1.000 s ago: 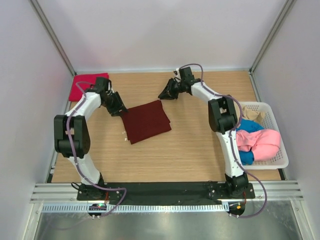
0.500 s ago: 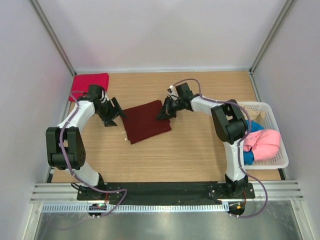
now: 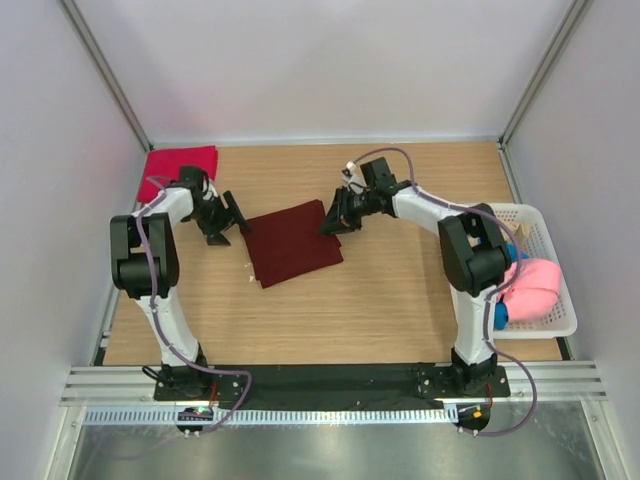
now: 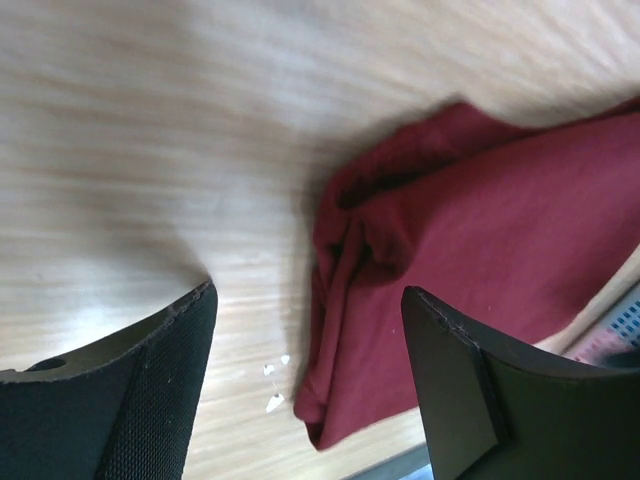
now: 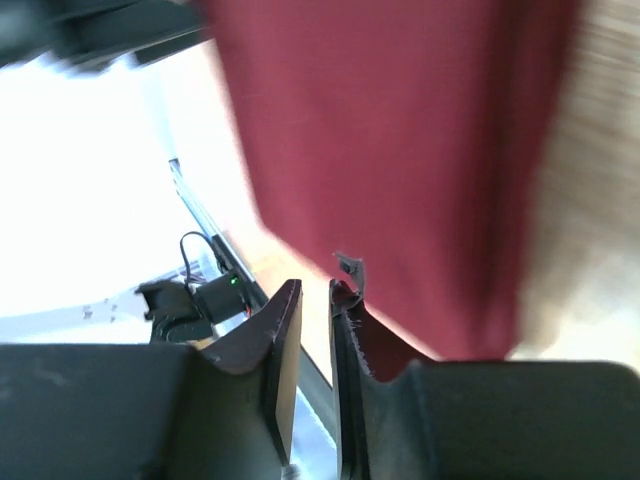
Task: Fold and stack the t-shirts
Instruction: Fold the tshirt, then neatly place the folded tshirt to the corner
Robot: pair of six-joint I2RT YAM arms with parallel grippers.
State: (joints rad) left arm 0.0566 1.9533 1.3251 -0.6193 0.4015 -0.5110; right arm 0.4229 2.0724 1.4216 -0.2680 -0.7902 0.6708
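At the near edge of the wooden table (image 3: pixel 380 300) the two arm bases are bolted side by side. A little further in, at the right edge, a white slatted basket (image 3: pixel 537 329) is seen; a crumpled pink t-shirt (image 3: pixel 530 283) is heaped in it, with a blue t-shirt (image 3: pixel 498 253) and a beige t-shirt (image 3: pixel 505 230) tucked in behind it. Around the middle of the table a maroon t-shirt (image 3: pixel 293 243) is laid flat, folded into a rough rectangle and turned slightly askew; its left edge is bunched into a few soft rolls in the left wrist view, and small white specks (image 4: pixel 272 385) are scattered on the wood just beside that edge. The left gripper (image 3: pixel 222 215) is held low at this shirt's far-left corner, and its jaws are spread wide with the shirt's bunched edge between them. The right gripper (image 3: pixel 333 215) is placed at the shirt's far-right corner; its jaws are drawn almost together, a narrow slit is left between them, and no cloth is seen in that slit. In the far-left corner a crimson t-shirt (image 3: pixel 180 165) is laid folded, well apart from the maroon one.
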